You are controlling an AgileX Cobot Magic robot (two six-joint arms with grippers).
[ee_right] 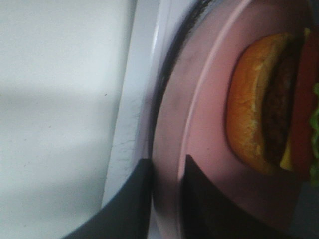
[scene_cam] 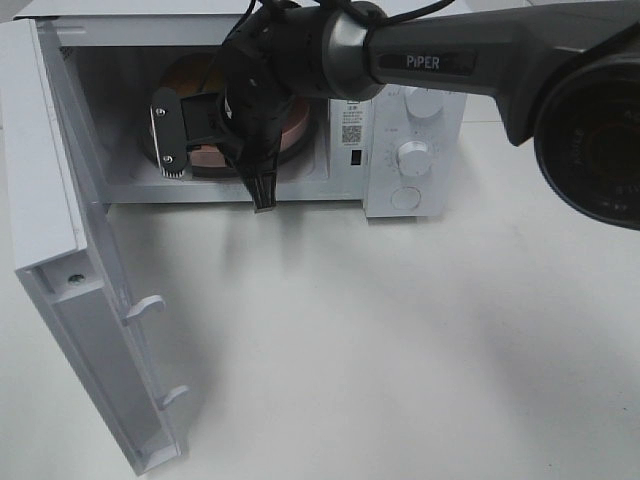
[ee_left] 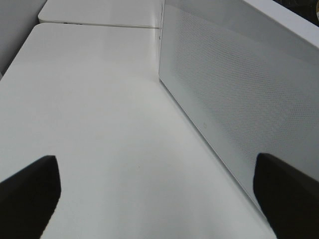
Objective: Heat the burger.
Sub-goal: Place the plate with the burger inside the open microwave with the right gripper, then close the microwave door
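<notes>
On white table (scene_cam: pixel 420 350), microwave (scene_cam: pixel 432 125) with burger (ee_right: pixel 254 99).

The grey-and-black right arm (scene_cam: pixel 450 55) reaches in from the right and across the top. Its wrist is rolled so the black right gripper (ee_right: pixel 167 164) lies on its side, its dark fingers (ee_right: pixel 134 199) a narrow gap apart. The black left gripper (ee_left: pixel 154 199) hangs with its jaws spread wide.
</notes>
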